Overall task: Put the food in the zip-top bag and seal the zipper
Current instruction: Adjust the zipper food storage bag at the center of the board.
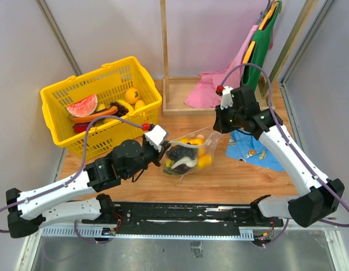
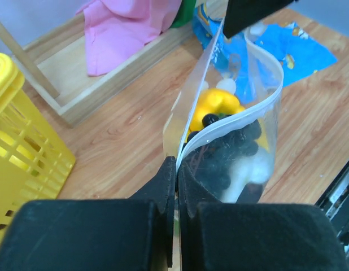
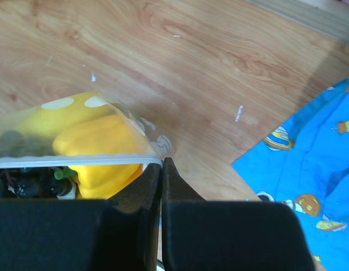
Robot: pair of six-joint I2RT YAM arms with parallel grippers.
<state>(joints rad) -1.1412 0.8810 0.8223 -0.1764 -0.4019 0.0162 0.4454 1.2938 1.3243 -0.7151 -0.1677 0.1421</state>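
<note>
Left wrist view is showing you the left tool pressed together, pinching one end of the zipper. The right tool, also pressed together, is pinching the zip-top bag's other corner. The bag is hanging above the table, its mouth gaping, holding a yellow pepper and a dark purple piece; anything deeper is blurring behind the plastic. A yellow basket is crowding your left and a blue cloth is lying just to the right.

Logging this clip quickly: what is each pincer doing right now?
Left pincer: shut on the zip-top bag, at its mouth edge.
Right pincer: shut on the zip-top bag, at a corner.

Left gripper and right gripper pinched shut, arms inward
</note>
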